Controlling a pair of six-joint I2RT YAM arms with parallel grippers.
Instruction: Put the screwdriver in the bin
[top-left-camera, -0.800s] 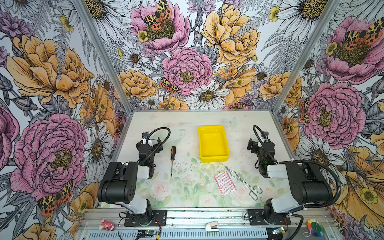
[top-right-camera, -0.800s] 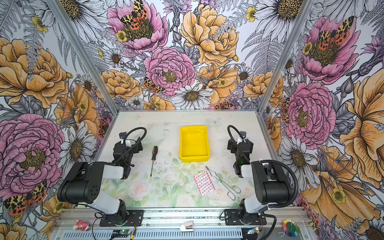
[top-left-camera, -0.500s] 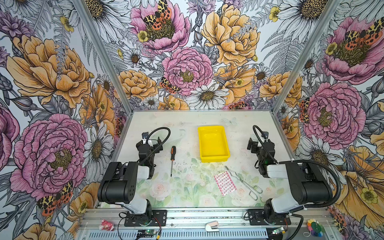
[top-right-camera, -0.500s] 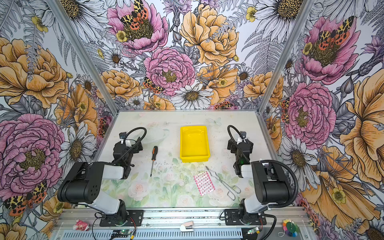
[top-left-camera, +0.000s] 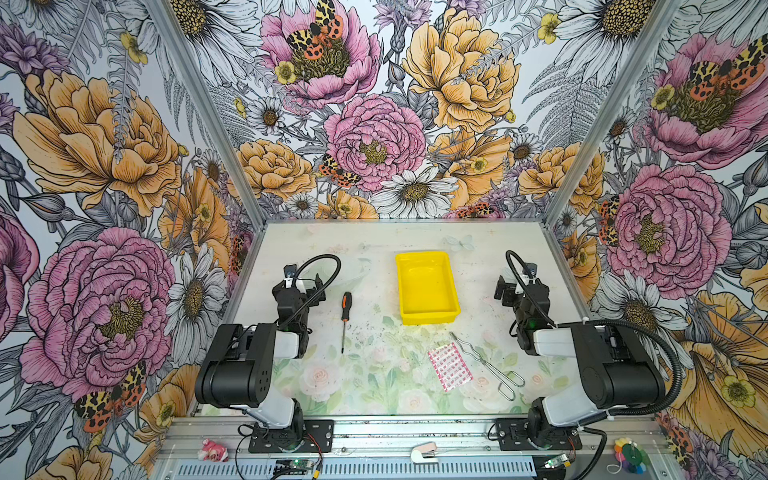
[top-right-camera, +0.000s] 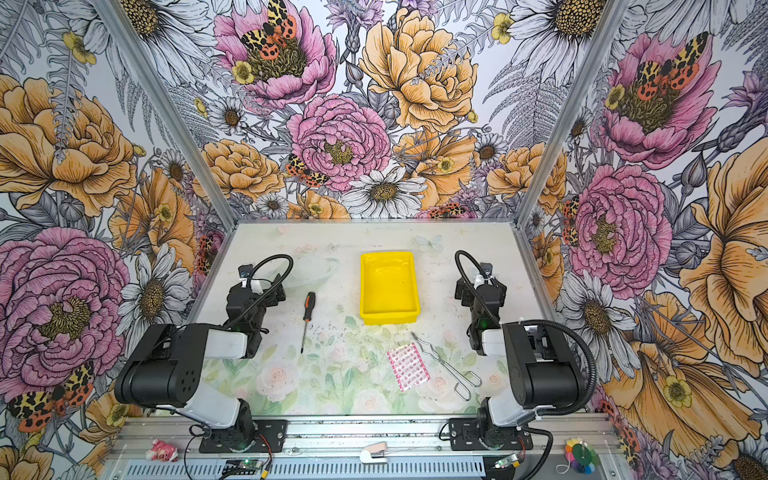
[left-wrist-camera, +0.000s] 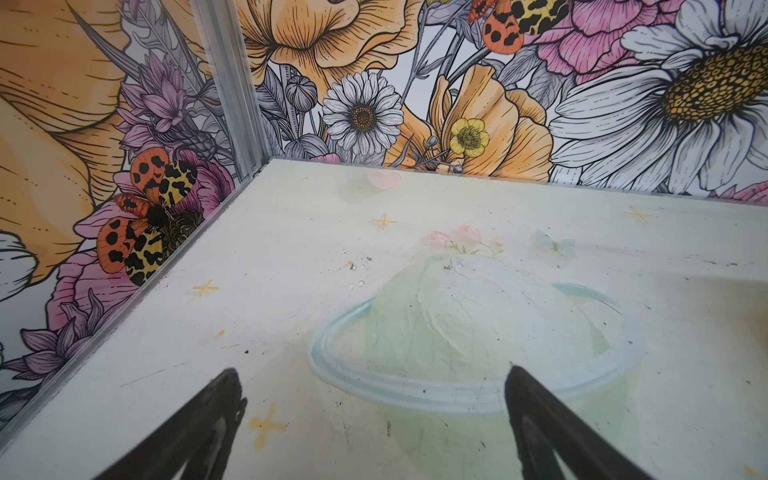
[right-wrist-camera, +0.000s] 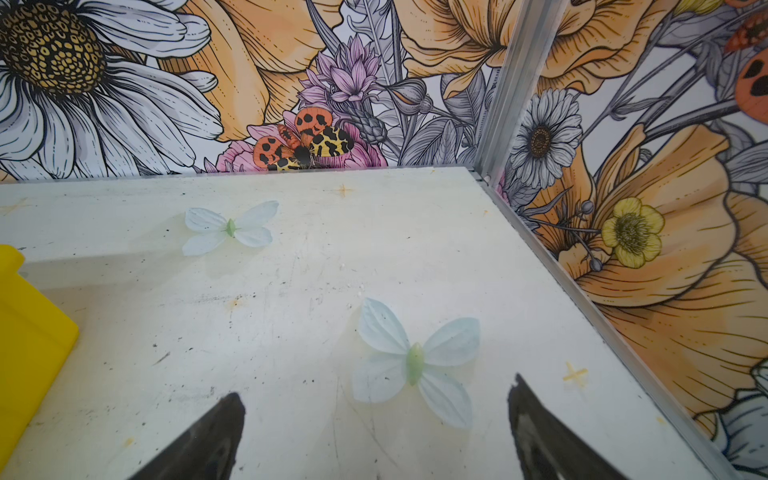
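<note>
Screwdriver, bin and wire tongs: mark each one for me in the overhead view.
screwdriver (top-left-camera: 345, 307), in a top view, on the black-and-orange handle.
bin (top-left-camera: 426, 286), in a top view, on its bare yellow floor.
wire tongs (top-left-camera: 482, 359), in a top view, on the arms, about midway along.

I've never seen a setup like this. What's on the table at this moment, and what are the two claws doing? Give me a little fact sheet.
screwdriver: flat on the table, untouched, handle toward the back wall
bin: yellow, empty, to the right of the screwdriver in both top views
left gripper: open, holding nothing
right gripper: open, holding nothing
tongs: wire, lying in front of the bin
pink packet: flat beside the tongs
task status: not started
</note>
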